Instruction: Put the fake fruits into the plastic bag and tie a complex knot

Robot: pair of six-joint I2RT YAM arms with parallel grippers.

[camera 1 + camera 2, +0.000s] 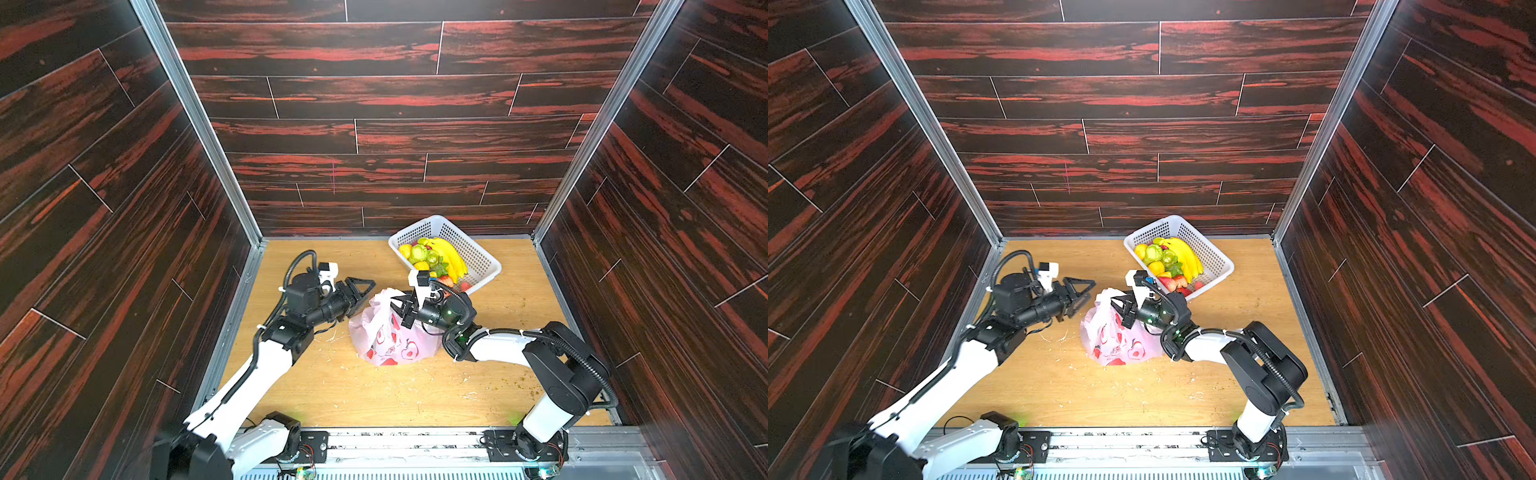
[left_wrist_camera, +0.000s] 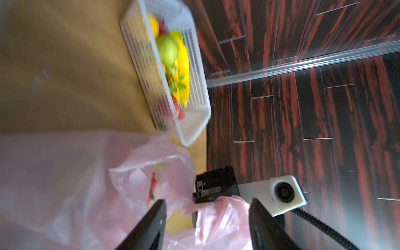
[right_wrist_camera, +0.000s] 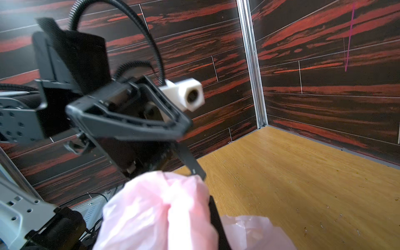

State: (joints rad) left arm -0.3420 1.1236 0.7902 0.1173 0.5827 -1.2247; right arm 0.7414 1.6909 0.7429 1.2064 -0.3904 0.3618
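Two end effectors are attending to one plastic bag [image 1: 395,340], and both are mine. My right end effector [image 1: 398,308] is clenching a bunch of pale-pink film [image 3: 155,205] at the bag's top, drawing it up into a peak. Whether that bunch is a strap or part of the mouth rim I cannot tell. My left end effector [image 1: 366,293] is hanging released just beside the bag's upper edge, on the side facing my left arm. In the left wrist view its jaws are standing apart with loose film lying between them, unpinched.

The bag is sitting slumped on the counter [image 1: 353,395]. Just beyond the bag, the white basket [image 1: 478,257] is carrying most of the fake fruits [image 1: 432,257]. Something red and green is showing through the bag's mouth, too blurred to name.

I am judging the film to be very light, limp and slick. It is likely to slide out of a shallow pinch, and to stretch or tear if I am pulling hard. So I am planning to gather several layers deep between the left jaws, at the rim opposite my right grip. The fruits look hard, glossy and prone to rolling.
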